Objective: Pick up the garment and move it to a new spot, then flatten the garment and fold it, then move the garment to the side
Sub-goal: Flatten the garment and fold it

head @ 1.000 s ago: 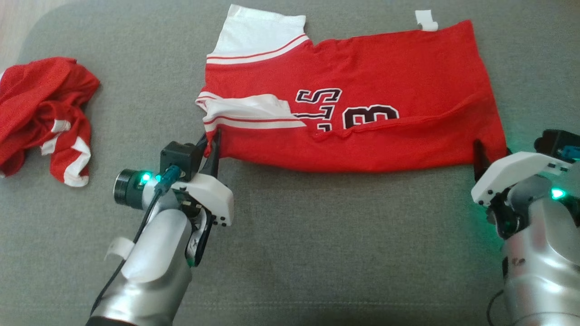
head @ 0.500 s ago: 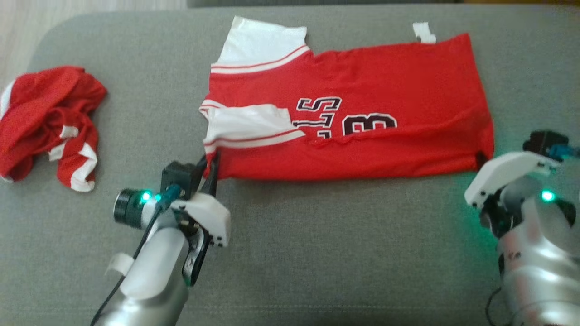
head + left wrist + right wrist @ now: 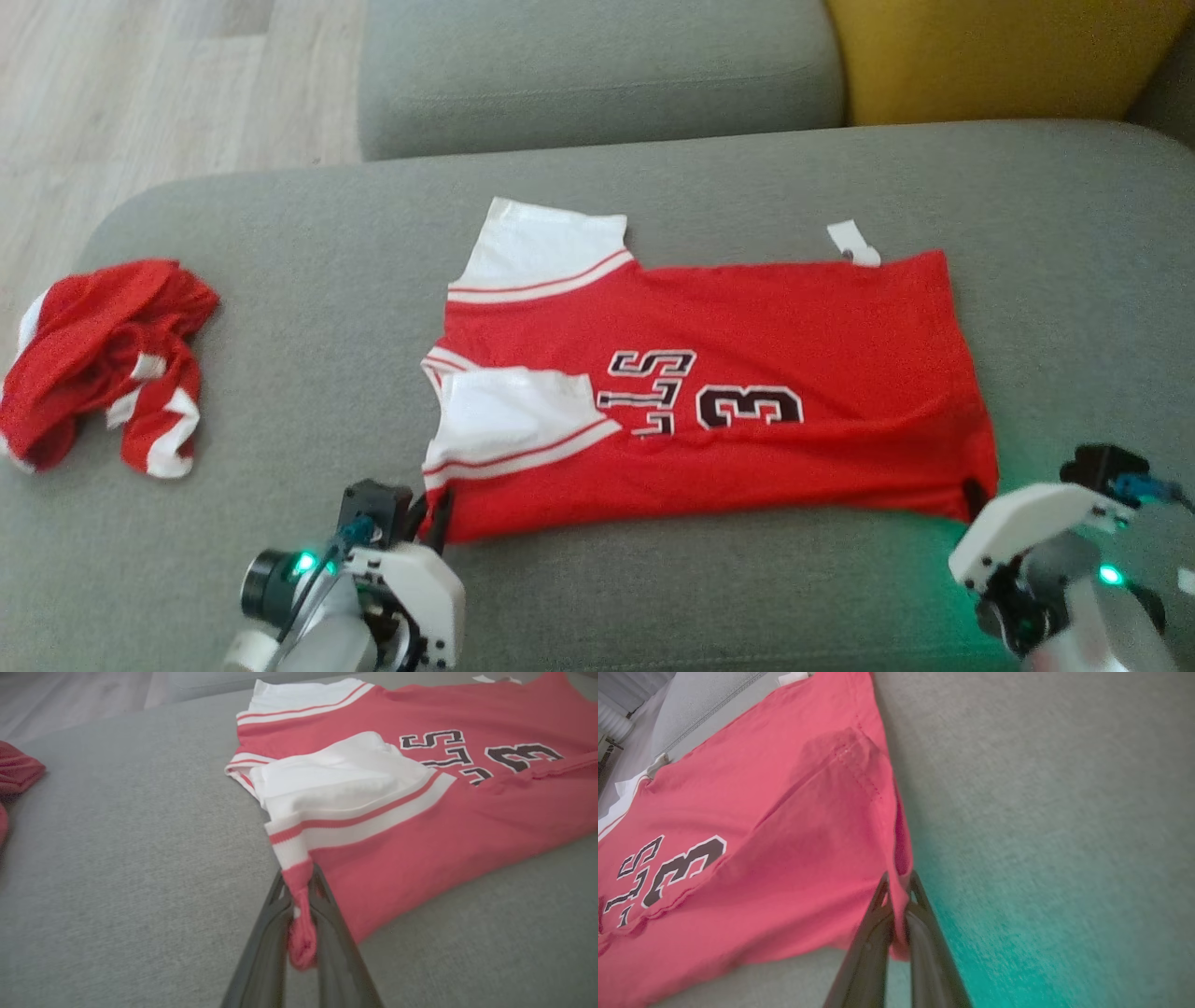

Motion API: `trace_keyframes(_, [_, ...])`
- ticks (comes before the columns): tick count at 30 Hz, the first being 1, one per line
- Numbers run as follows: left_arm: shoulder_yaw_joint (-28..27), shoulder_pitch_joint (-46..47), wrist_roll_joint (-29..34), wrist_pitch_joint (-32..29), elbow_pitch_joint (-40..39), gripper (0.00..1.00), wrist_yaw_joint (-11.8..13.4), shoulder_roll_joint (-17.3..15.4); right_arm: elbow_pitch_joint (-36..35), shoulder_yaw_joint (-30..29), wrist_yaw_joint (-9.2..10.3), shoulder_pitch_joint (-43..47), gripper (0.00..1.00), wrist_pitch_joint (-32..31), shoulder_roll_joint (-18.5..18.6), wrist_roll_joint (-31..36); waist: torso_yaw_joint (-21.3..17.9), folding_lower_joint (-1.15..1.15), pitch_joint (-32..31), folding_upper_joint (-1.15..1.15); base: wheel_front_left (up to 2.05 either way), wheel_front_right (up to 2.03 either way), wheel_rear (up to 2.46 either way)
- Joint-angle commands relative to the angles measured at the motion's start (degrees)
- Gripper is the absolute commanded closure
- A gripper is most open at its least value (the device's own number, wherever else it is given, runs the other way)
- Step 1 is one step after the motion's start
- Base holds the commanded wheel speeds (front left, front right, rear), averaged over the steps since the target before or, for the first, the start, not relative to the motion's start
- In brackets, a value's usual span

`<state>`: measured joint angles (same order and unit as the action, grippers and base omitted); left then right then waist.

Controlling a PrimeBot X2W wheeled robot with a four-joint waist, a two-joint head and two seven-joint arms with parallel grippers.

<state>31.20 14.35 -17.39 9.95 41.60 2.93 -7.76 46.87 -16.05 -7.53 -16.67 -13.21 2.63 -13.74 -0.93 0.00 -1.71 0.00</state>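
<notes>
Garment lying lengthwise left-to-right, stretching beyond both; left gripper pinching sleeve-side near corner, right gripper pinching hem-side corner.

On the red jersey, just right of its folded white sleeve, dark white-edged letters lie sideways. Only "S" reads clearly; beside them stands a large "3".

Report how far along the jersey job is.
Done: the red jersey lies spread flat on the grey sofa cushion, near sleeve tucked onto its front. In hand: the left gripper and right gripper are each shut on a near-edge corner. Left: complete the fold, then move it aside.
</notes>
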Motion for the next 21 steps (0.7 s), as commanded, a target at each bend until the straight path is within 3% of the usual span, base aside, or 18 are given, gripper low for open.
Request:
trace_keyframes(1, [-1.6, 2.2, -0.3, 0.1, -1.9, 1.00, -0.1, -1.6, -2.2, 1.3, 0.04, -1.1, 1.00, 0.1, 0.5, -0.2, -1.1, 0.00, -0.9, 0.00, 0.00, 0.00, 0.00])
trace_keyframes(2, [-1.7, 1.7, -0.5, -0.4, -2.1, 1.00, 0.1, -1.9, -3.3, 1.0, 0.04, -0.1, 1.00, -0.3, 0.4, -0.2, -1.5, 0.00, -1.0, 0.00, 0.00, 0.00, 0.00])
trace_keyframes(3, [-1.8, 1.3, -0.6, -0.9, -2.2, 1.00, 0.4, -2.2, -4.5, 0.7, 0.04, 0.8, 0.73, -0.6, 0.4, 0.0, -1.9, 0.00, -1.0, 0.00, 0.00, 0.00, 0.00])
trace_keyframes(4, [-1.9, 1.0, -0.7, -1.1, -2.4, 1.00, 0.7, -2.4, -5.7, 0.4, 0.04, 1.5, 0.06, -1.0, 0.4, 0.2, -2.2, 0.00, -1.0, 0.00, 0.00, 0.00, 0.00])
trace_keyframes(5, [-2.1, 0.7, -0.9, -1.4, -2.5, 1.00, 1.0, -2.6, -6.8, 0.1, 0.04, 2.0, 0.00, -1.3, 0.3, 0.4, -2.5, 0.00, -1.0, 0.00, 0.00, 0.00, 0.00])
trace_keyframes(6, [-2.1, 0.5, -0.9, -1.6, -2.6, 0.89, 1.3, -2.7, -7.9, -0.1, 0.04, 2.4, 0.00, -1.7, 0.3, 0.5, -2.8, 0.00, -0.9, 0.00, 0.00, 0.00, 0.00])
trace_keyframes(8, [-2.3, 0.4, -1.0, -1.5, -2.6, 0.00, 1.8, -2.9, -10.1, -0.2, 0.04, 3.0, 0.00, -2.1, 0.3, 0.4, -3.2, 0.00, -0.7, 0.00, 0.00, 0.00, 0.00])
trace_keyframes(17, [-4.9, 3.1, -1.5, 2.9, -6.1, 0.00, 4.6, -3.9, -24.0, 2.7, 0.04, 2.7, 0.00, 0.3, 0.3, 3.5, -4.7, 0.00, 2.0, 0.00, 0.00, 0.00, 0.00])
trace_keyframes(21, [-5.2, 8.8, -0.2, 3.5, -9.3, 0.00, 3.6, -6.0, -28.4, 4.3, 0.04, -0.2, 0.00, 1.1, 0.3, 3.5, -5.4, 0.00, 5.9, 0.00, 0.00, 0.00, 0.00])
